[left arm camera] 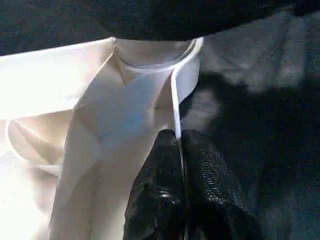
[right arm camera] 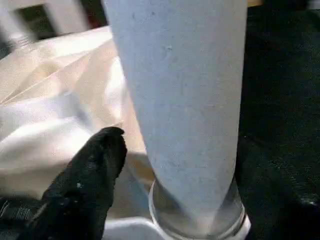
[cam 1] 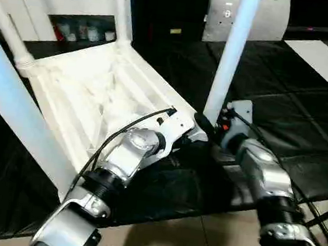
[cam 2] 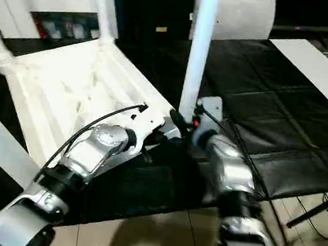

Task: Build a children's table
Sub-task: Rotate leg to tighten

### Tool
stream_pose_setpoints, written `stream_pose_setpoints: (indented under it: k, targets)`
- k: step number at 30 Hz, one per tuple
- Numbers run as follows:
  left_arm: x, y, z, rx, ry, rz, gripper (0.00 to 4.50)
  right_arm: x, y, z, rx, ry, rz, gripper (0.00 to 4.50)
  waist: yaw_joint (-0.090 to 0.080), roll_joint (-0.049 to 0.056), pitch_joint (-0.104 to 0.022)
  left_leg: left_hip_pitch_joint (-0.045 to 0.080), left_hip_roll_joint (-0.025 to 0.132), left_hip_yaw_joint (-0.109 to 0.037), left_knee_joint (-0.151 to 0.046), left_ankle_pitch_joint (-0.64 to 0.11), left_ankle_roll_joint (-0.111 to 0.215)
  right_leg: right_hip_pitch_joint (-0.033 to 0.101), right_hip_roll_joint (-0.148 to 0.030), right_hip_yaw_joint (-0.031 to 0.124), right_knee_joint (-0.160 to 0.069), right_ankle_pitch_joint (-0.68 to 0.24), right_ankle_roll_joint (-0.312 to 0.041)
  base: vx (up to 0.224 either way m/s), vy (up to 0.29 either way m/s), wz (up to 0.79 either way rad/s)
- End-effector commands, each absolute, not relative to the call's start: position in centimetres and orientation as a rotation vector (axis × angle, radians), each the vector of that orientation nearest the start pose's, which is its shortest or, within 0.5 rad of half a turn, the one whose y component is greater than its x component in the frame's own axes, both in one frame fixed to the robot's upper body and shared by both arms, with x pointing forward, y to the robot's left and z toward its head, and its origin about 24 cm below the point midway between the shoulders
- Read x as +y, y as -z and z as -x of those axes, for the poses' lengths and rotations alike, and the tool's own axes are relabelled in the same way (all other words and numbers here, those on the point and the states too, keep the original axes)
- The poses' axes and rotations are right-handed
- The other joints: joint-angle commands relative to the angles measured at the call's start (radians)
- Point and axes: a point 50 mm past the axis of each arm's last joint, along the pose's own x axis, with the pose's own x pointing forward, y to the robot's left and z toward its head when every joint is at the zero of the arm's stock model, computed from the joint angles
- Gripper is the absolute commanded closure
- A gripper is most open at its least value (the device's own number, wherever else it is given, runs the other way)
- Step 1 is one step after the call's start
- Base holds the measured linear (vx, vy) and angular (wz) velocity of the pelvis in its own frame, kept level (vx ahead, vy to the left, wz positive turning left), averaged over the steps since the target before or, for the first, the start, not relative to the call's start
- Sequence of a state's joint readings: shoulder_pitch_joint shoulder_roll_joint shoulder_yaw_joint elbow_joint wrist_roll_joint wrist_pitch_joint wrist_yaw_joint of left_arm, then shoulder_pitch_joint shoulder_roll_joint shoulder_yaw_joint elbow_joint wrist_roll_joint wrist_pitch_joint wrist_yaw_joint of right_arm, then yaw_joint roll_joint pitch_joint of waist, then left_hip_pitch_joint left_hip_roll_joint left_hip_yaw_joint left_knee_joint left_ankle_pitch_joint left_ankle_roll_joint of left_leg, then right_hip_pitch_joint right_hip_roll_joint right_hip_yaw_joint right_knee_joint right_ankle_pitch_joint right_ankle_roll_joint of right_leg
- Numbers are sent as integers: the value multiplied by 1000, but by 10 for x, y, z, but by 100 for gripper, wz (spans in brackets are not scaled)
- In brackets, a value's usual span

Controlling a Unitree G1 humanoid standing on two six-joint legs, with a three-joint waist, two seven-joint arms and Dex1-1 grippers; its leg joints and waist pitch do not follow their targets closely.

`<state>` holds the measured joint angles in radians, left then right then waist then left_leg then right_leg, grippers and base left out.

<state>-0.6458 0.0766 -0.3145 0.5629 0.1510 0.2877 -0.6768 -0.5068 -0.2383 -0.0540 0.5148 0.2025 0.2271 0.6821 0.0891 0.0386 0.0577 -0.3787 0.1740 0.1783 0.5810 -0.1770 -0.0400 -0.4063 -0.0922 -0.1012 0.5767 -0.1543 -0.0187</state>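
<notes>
White plastic children's table (cam 1: 91,92): upturned on black floor mat (cam 1: 280,129), legs upward. Likely light, stiff, slippery; grip the rim. Left gripper (left arm camera: 180,150): jaws pinching rim. Right gripper (right arm camera: 165,165): jaws spread around corner leg (right arm camera: 180,100).

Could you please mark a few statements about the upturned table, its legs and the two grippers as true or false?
1. The table lies top down, ribs upward. True.
2. The left gripper is open and clear of the table. False: it is shut on the table's thin rim.
3. The leg by the right gripper stands upright in a corner socket. True.
4. The table rests on a bare wooden floor. False: it lies on a black mat.
5. The cabinet stands behind the table. True.
</notes>
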Motion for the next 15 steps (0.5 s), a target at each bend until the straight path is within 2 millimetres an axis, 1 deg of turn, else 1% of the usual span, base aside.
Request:
stream_pose_setpoints:
  k: [1, 2, 4, 5, 6, 7, 8, 10, 12, 13, 14, 15]
  targets:
    - [56, -57, -331, 324, 1026, -465, 450, -160, -64, -327, 211, -797, -27, 61, 7, -11, -65, 11, 55, -20, -64, -219, 88, 58, -71, 50, -71, -263, -193, 0, 0, 0]
    - [56, -57, -331, 324, 1028, -466, 450, -161, -64, -327, 211, -799, -26, 55, 10, -11, -64, 10, 55, -21, -66, -225, 86, 58, -72, 49, -73, -280, -188, 0, 0, 0]
    - [60, -56, -329, 320, 1078, -488, 450, -169, -67, -324, 208, -835, -3, 47, 12, -11, -63, 13, 56, -21, -67, -242, 81, 56, -73, 50, -77, -310, -181, 0, 0, 0]
    - [62, -55, -327, 307, 1132, -510, 450, -174, -70, -321, 207, -867, 15, 25, 15, -9, -62, 13, 57, -23, -68, -247, 79, 56, -73, 49, -79, -323, -177, 0, 0, 0]
    - [65, -54, -325, 311, 1163, -522, 450, -178, -71, -319, 206, -897, 30, 25, 14, -9, -64, 13, 58, -22, -67, -248, 76, 56, -73, 50, -76, -318, -178, 0, 0, 0]
    - [73, -50, -321, 321, 1237, -562, 450, -185, -74, -312, 218, -974, 58, 17, 17, -4, -64, 13, 60, -23, -68, -246, 75, 55, -73, 50, -73, -305, -184, 0, 0, 0]
    - [75, -49, -320, 323, 1261, -575, 450, -187, -74, -310, 225, -995, 66, 12, 22, -6, -65, 13, 62, -23, -67, -246, 81, 57, -71, 50, -72, -287, -181, 0, 0, 0]
    - [81, -48, -316, 331, 1329, -597, 450, -192, -76, -306, 235, -1045, 94, 3, 27, -4, -66, 12, 63, -20, -65, -235, 86, 54, -71, 51, -66, -253, -196, 0, 0, 0]
    - [88, -48, -314, 344, 1382, -618, 450, -197, -80, -304, 241, -1083, 108, 3, 32, -4, -67, 14, 63, -19, -64, -237, 83, 54, -73, 50, -65, -258, -205, 0, 0, 0]
    - [91, -48, -312, 352, 1415, -633, 450, -200, -82, -303, 229, -1105, 129, 3, 36, -7, -67, 15, 64, -19, -64, -240, 82, 53, -75, 50, -65, -271, -204, 0, 0, 0]
    - [93, -49, -311, 355, 1436, -641, 450, -201, -84, -303, 214, -1118, 152, 3, 38, -6, -67, 14, 65, -19, -64, -240, 80, 53, -75, 51, -64, -276, -203, 0, 0, 0]
    - [95, -49, -310, 356, 1471, -649, 450, -202, -87, -303, 195, -1128, 185, 3, 40, -7, -67, 16, 66, -19, -65, -242, 76, 51, -76, 52, -64, -281, -203, 0, 0, 0]
